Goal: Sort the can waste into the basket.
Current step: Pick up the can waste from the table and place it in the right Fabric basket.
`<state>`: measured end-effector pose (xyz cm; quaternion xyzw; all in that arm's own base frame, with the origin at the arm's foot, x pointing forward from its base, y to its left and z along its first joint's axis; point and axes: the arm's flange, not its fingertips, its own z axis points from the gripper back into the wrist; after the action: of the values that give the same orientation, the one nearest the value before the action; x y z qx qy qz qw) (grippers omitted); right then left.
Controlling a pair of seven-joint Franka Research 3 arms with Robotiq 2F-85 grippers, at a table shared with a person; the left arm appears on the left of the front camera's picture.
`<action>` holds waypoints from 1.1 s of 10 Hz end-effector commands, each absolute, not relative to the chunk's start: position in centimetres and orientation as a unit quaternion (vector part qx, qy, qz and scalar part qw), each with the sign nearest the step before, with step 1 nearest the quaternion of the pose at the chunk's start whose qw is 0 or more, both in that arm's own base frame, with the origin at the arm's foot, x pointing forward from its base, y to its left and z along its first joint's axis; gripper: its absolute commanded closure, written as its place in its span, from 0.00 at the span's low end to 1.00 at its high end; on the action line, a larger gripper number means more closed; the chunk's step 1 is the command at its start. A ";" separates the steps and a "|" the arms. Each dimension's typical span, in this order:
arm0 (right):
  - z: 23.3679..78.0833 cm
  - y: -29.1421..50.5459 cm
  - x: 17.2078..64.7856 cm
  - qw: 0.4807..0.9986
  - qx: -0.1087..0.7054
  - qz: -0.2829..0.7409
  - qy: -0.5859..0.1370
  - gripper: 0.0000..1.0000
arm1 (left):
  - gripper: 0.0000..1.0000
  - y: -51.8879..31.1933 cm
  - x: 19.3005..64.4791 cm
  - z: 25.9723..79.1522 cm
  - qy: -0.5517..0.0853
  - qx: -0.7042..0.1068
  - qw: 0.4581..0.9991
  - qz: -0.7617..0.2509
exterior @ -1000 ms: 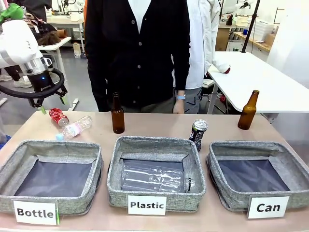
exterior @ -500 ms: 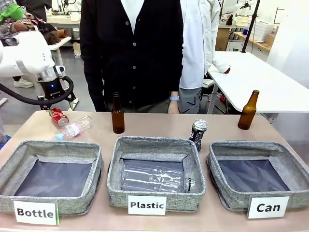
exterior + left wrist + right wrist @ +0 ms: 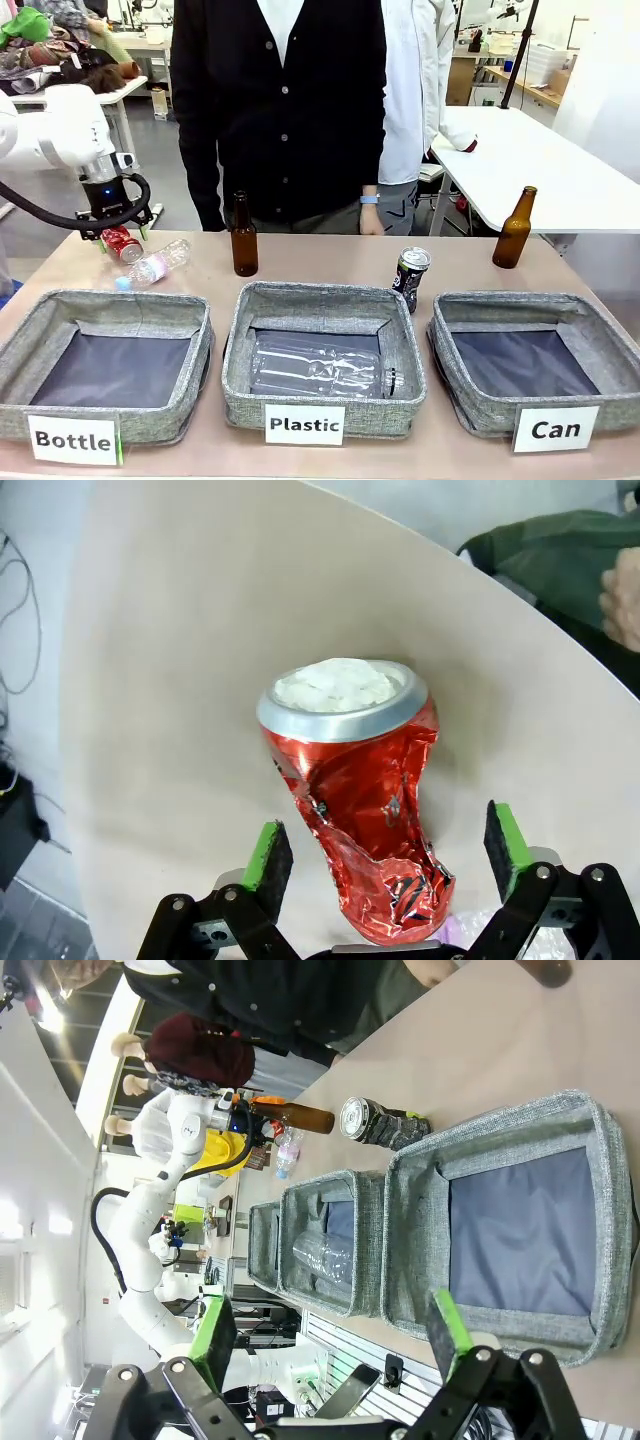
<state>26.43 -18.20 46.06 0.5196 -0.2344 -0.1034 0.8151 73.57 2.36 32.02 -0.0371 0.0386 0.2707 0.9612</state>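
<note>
At the table's (image 3: 330, 262) far left, the left gripper (image 3: 385, 845), fingers (image 3: 268, 852) apart, flanks the crumpled red can (image 3: 350, 780); its uneven sides may slip free on closing.

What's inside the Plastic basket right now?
One clear plastic bottle lies on its side on the dark lining of the Plastic basket. The near wall covers the front strip of the floor, so that part can't be checked.

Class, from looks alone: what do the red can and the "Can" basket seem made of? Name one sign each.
Red can: thin metal, probably aluminium, glossy red; it is creased and crumpled, with a silvery rim. Basket: grey woven fabric, matte, with a darker smooth lining; its walls sag.
</note>
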 end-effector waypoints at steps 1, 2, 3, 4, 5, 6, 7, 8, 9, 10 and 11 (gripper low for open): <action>46.2 -18.4 26.7 0.809 0.525 -0.094 -0.248 0.00 | 0.00 2.4 74.9 32.2 0.043 -0.015 0.957 0.288; 46.2 -18.4 26.7 0.809 0.525 -0.094 -0.248 0.00 | 0.00 2.3 75.2 32.0 0.041 -0.011 0.956 0.291; 46.2 -18.4 26.7 0.809 0.525 -0.094 -0.248 0.00 | 0.00 2.2 75.4 31.8 0.041 -0.006 0.956 0.291; 46.2 -18.4 26.7 0.809 0.525 -0.094 -0.248 0.00 | 0.26 2.2 75.5 31.7 0.039 -0.001 0.956 0.289; 46.2 -18.4 26.7 0.809 0.525 -0.094 -0.248 0.00 | 0.60 2.4 75.6 31.7 0.042 0.005 0.954 0.298; 46.2 -18.4 26.7 0.809 0.525 -0.094 -0.248 0.00 | 0.86 2.4 75.7 31.6 0.046 0.007 0.952 0.301; 46.2 -18.4 26.7 0.809 0.525 -0.094 -0.248 0.00 | 1.00 2.3 75.7 31.4 0.046 0.010 0.952 0.304; 46.2 -18.4 26.7 0.809 0.525 -0.094 -0.248 0.00 | 1.00 2.3 75.6 31.4 0.046 0.012 0.951 0.305; 46.2 -18.4 26.7 0.809 0.525 -0.094 -0.248 0.00 | 1.00 2.3 75.7 31.4 0.043 0.015 0.951 0.306; 46.2 -18.4 26.7 0.809 0.525 -0.094 -0.248 0.00 | 0.96 2.3 75.7 31.5 0.041 0.016 0.951 0.307; 46.2 -18.4 26.7 0.809 0.525 -0.094 -0.248 0.00 | 1.00 2.5 75.6 31.7 0.038 0.014 0.951 0.308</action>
<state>26.42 -18.20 46.06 0.5196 -0.2345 -0.1032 0.8151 75.00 2.28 31.25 -0.0029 0.0434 0.3003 0.9528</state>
